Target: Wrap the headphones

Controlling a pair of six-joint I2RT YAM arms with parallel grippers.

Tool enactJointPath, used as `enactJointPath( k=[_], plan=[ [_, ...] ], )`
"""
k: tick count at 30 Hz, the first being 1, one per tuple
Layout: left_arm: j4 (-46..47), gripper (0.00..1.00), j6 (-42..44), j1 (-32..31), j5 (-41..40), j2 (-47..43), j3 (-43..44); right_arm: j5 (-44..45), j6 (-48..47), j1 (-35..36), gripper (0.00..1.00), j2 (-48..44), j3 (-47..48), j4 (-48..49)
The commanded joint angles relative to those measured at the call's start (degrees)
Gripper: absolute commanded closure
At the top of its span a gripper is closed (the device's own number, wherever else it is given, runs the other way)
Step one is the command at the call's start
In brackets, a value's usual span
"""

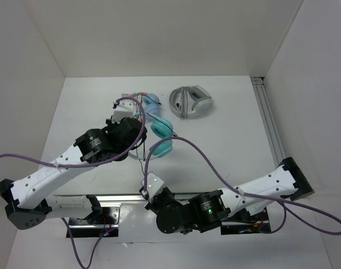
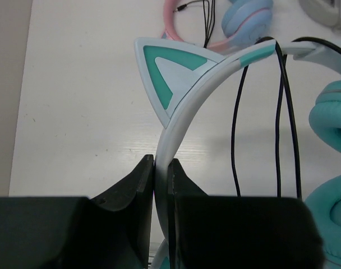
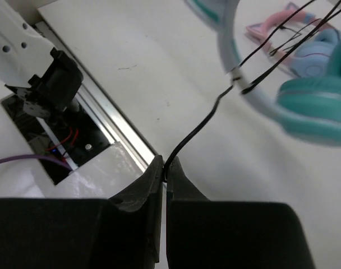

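You are in the middle of the wrapping step. On the left, your left tool (image 2: 161,163) is pinched shut on the pale headband (image 2: 184,112) of the headphones (image 1: 162,137), just below one cat ear (image 2: 165,73). The headphones are near the middle of the worktop (image 1: 226,145), just in front of the pink-and-blue pair (image 1: 150,102). They are lifted off the worktop. A few strands of the thin black cable (image 3: 196,130) already cross over the headband. On the right, your right tool (image 3: 165,166) is closed tight on the cable, close to the front edge. Next, I think you need to carry that cable up and over the headband again and keep it snug, while the left tool does not let go. The headphones are teal, with soft, puffy ear cups (image 2: 333,120) and a hard, smooth band. The cable looks thin and floppy, so a loop could slip off.
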Motion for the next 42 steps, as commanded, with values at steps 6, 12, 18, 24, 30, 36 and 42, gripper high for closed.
enactJointPath(
  k=[6,12,18,24,30,36,42],
  plan=[
    [7.49,1.0,17.91,-3.04,14.21,-6.15,-5.16,11.6,-3.38,0.31,1.0,4.0,11.18,-22.07],
    [3.19,1.0,23.39,-4.18,22.49,-6.16,-5.7,15.21,-3.98,0.31,1.0,7.43,12.24,-27.01],
    [0.81,1.0,26.11,-5.33,26.36,-7.38,-7.37,21.01,-2.59,0.92,1.0,11.29,13.02,-31.74],
    [1.34,1.0,29.55,-5.33,34.18,-9.41,-7.37,27.6,3.92,1.45,1.0,11.82,15.14,-37.99],
    [3.09,1.0,33.41,-5.33,43.33,-9.94,-8.25,29.64,2.79,0.75,1.0,6.47,12.78,-33.79],
    [2.48,1.0,32.89,-5.33,41.58,-11.08,-7.64,23.58,-12.94,-2.06,1.0,-3.89,3.12,-13.68],
    [1.34,1.0,32.27,-5.33,40.08,-12.22,-5.61,8.64,-22.08,-7.24,0.97,-12.69,-5.94,0.82]
  ],
)
